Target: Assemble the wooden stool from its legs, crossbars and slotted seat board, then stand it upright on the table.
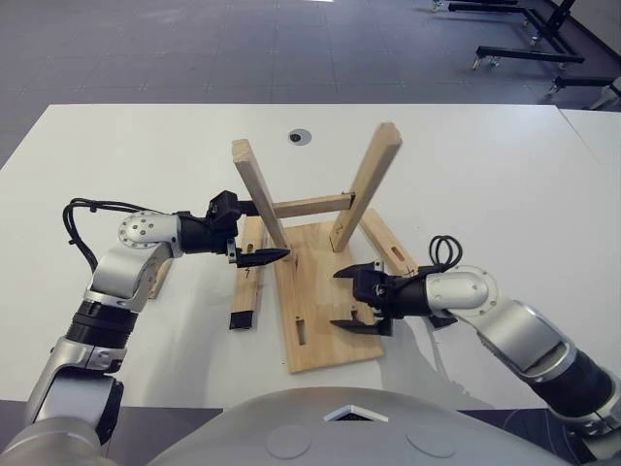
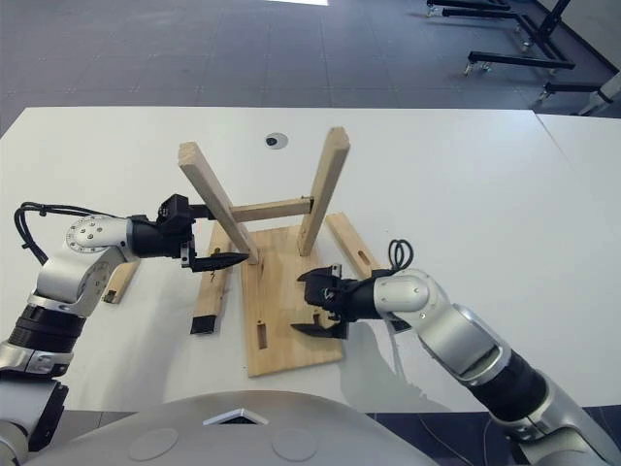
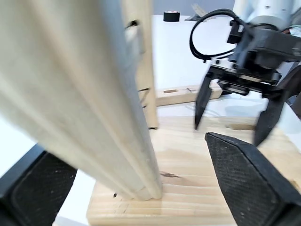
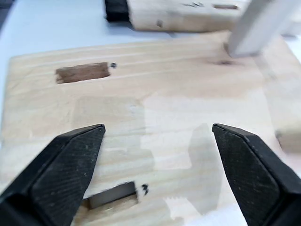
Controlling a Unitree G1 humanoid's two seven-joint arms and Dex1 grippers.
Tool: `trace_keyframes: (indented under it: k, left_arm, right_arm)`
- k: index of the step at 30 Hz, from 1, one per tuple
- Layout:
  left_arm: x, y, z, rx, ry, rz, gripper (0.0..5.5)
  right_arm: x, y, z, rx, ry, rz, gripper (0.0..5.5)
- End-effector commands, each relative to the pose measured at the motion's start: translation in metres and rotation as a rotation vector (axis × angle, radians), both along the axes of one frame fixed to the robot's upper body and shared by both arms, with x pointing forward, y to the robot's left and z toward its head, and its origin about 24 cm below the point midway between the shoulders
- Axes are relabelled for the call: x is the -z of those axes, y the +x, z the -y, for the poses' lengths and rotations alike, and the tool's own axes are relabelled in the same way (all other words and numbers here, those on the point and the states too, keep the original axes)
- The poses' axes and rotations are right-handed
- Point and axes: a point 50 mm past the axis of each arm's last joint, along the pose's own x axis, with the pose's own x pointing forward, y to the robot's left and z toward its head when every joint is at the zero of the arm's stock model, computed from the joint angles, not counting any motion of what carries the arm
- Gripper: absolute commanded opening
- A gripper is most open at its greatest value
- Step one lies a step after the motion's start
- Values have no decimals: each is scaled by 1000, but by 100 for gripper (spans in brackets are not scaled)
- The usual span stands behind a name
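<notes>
Leaning in their slots on the seat board, flat on the table, 2 legs look loose. My left tool straddles 1 unclamped, and my right tool gapes empty over the board. Any nudge could topple them.

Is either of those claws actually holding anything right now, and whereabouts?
Nothing is held. The left jaws stand open around the upright leg near its foot, not clamped; the right jaws hang open above the seat board.

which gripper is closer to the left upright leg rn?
Left. The left gripper sits open around the left upright leg near its base; the right gripper hangs open over the seat board, apart from that leg.
</notes>
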Motion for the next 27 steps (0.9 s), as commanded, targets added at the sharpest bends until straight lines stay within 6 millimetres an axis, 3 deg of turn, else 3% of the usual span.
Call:
trace_keyframes:
  k: [1,10,17,22,27]
  left_arm:
    - [-6,1,-6,-33,-17,38,454]
    - [-11,11,-11,-109,-35,96,454]
    - [-22,24,-17,-205,-75,191,454]
    - [-30,25,-24,-262,-118,233,454]
    - [-41,26,-32,-311,-187,275,454]
  right_arm:
    - [-6,2,15,-2,-8,-31,418]
    - [-7,-7,25,-114,-66,-129,418]
    - [5,-13,10,-160,-10,-247,418]
    - [-22,-6,5,-155,152,-273,418]
    - [-55,10,16,-130,239,-194,418]
